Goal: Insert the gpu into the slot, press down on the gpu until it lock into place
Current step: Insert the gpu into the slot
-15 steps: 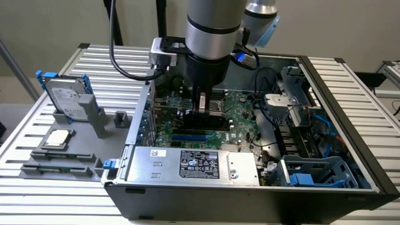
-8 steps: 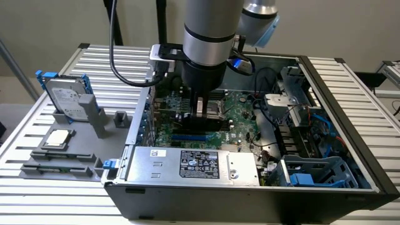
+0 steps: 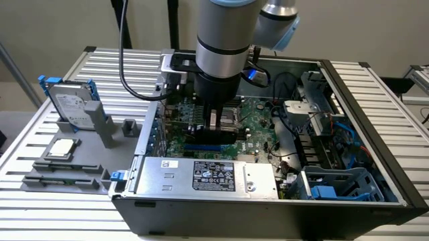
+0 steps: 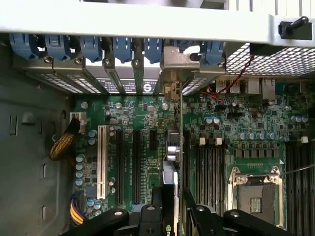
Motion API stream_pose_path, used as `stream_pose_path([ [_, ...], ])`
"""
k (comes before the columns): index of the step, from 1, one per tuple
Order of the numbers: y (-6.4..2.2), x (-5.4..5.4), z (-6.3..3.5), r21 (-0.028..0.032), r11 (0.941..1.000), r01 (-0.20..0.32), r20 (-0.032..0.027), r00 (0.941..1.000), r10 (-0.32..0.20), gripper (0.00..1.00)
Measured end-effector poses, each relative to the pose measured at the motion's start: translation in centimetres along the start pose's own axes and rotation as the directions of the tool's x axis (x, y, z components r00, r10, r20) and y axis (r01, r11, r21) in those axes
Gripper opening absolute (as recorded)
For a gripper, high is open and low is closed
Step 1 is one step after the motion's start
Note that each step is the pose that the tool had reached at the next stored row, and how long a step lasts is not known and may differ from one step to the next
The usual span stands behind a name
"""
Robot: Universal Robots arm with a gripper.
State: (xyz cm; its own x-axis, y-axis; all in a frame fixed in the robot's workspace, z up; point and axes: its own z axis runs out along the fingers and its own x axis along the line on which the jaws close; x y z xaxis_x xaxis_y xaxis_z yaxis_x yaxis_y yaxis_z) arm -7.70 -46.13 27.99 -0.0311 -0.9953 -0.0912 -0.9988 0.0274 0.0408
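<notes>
Currently: your gripper [image 4: 172,196] clamps gpu [image 4: 169,179] edge-down, jaws part-open around it, lined up over slot [image 3: 204,148] for straight seating.

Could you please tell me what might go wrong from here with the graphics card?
1. The graphics card, held edge-on in the gripper, is right at the blue slot; if slightly off line, pressing down could jam its edge.
2. Its metal end bracket lies close to the case's rear wall and might catch there, leaving the card tilted.
</notes>
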Motion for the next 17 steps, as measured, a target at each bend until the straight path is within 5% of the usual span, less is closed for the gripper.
stream_pose_path([
  [17, -0.03, -0.15, 0.84, -0.0012, 1.0, 0.002, -0.0024, 1.0, -0.002, 0.26],
])
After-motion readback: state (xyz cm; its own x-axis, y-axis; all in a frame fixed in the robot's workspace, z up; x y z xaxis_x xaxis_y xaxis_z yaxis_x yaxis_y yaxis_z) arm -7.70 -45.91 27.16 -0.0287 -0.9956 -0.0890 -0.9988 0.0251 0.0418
